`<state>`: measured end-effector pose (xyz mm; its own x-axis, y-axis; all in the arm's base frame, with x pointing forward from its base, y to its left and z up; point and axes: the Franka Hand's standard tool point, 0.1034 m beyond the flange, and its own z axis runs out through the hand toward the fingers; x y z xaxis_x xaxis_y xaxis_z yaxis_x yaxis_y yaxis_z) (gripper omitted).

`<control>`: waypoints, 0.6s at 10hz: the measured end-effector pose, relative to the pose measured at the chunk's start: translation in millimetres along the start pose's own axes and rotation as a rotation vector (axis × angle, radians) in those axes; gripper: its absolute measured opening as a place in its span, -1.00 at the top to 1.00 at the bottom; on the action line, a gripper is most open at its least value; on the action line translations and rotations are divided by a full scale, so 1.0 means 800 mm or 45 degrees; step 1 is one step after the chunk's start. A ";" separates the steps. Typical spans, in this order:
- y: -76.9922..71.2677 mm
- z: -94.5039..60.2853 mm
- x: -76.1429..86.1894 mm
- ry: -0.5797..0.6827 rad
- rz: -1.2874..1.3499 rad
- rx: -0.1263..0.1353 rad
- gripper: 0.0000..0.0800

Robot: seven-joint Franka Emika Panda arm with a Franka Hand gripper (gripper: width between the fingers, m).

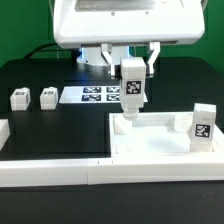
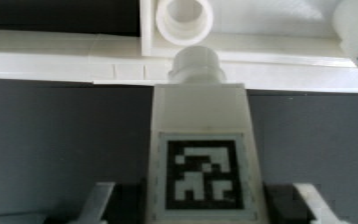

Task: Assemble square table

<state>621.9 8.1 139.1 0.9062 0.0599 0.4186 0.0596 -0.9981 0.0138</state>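
Note:
My gripper (image 1: 132,70) is shut on a white block leg (image 1: 132,88) with a black-and-white tag and holds it upright above the near left corner of the square tabletop (image 1: 160,142). In the wrist view my gripper (image 2: 202,203) has a finger on each side of the leg (image 2: 201,120). The leg's peg end points at a round corner socket (image 2: 188,15) of the tabletop (image 2: 69,50). Another tagged leg (image 1: 201,122) stands upright at the tabletop's corner on the exterior view's right. Two loose legs (image 1: 19,98) (image 1: 47,96) lie at the exterior view's left.
The marker board (image 1: 95,96) lies flat behind the tabletop, under the arm. A long white border rail (image 1: 50,172) runs along the front, and a short white piece (image 1: 4,130) sits at the exterior view's left edge. The arm's base stands at the back.

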 end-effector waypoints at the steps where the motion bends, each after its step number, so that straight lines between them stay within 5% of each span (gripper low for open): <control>1: 0.001 0.001 -0.002 0.002 -0.002 -0.003 0.27; 3: 0.008 0.021 -0.018 0.046 -0.019 -0.040 0.27; 6: 0.019 0.032 -0.005 0.059 -0.004 -0.051 0.27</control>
<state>630.2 -7.3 114.2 0.8854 0.0630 0.4605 0.0445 -0.9977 0.0511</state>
